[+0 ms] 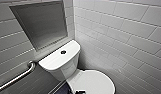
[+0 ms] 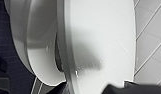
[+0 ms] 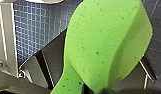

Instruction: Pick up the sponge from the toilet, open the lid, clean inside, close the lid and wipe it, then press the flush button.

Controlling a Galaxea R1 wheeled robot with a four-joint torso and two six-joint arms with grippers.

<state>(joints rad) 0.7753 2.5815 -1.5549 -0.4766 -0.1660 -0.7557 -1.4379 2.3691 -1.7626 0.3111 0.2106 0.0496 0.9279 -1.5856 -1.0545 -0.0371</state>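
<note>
One step looks done: sponge in hand, lid not yet raised.

Sponge [image 3: 103, 42], bright green, is pinched at one end between the right fingers [image 3: 89, 90] and held over the blue mosaic floor [image 3: 33, 27]. In the head view the lid [image 1: 97, 82] lies down over the bowl of the toilet [image 1: 68, 70]. The left gripper [image 2: 116, 89] shows dark just beside the lid's rim; I cannot tell whether it touches, nor whether it is wide or closed. Judged left: open lid, clean inside, close, wipe, press flush button [image 1: 63, 52] at the centre of the tank top. Surfaces are glossy white, likely slippery. Room: white tiled walls [image 1: 121, 30], framed grey panel [image 1: 39, 23], steel grab bar [image 1: 18, 76] on the left wall.
</note>
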